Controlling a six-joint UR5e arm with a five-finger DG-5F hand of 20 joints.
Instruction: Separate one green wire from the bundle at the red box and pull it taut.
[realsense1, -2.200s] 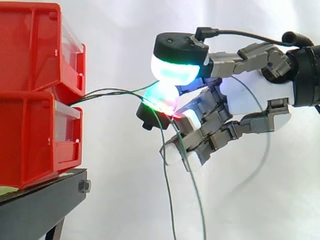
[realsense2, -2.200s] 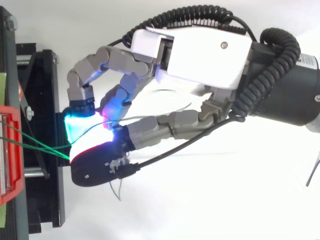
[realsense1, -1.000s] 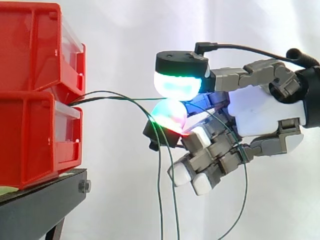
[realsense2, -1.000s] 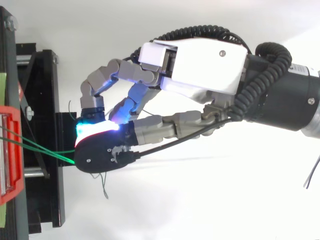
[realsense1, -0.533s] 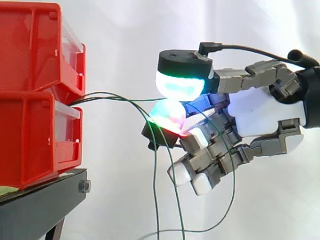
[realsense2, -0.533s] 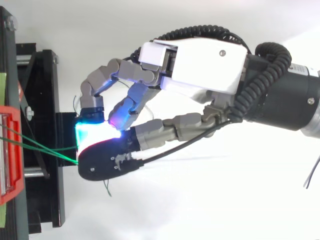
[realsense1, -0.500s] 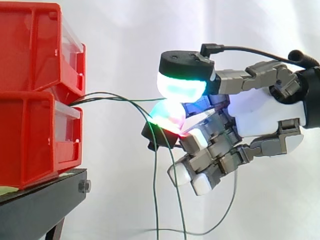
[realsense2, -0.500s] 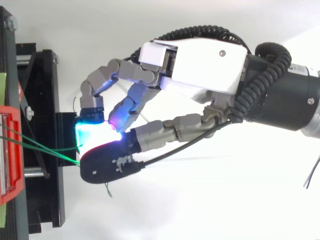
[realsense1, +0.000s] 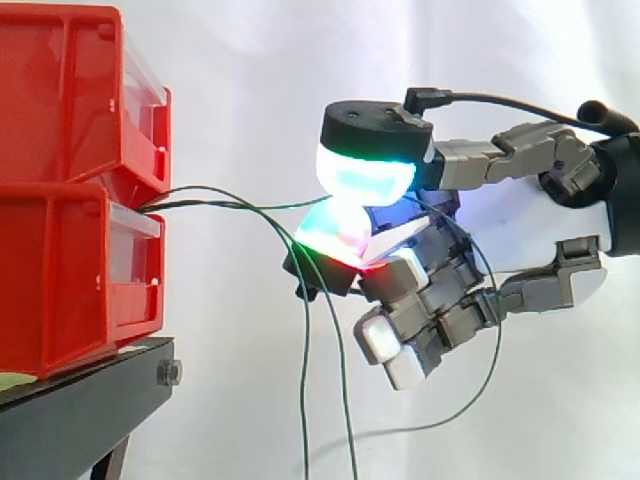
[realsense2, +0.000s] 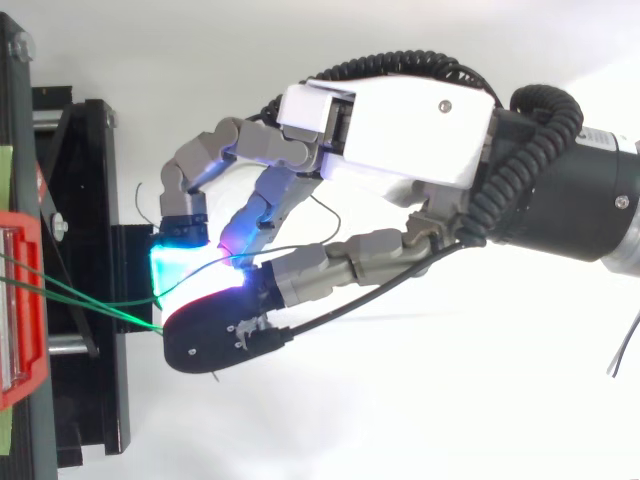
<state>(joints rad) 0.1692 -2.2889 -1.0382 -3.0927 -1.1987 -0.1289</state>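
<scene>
1. A green wire (realsense1: 250, 206) is stretching almost straight from between two stacked red boxes (realsense1: 60, 270) toward the right.
2. The hand (realsense1: 525, 235) is pinching it between glowing pads (realsense1: 365, 178).
3. Loose wires (realsense1: 305, 380) are dangling just beside the hand.
4. A black stand (realsense1: 80, 410) is holding the boxes.
</scene>
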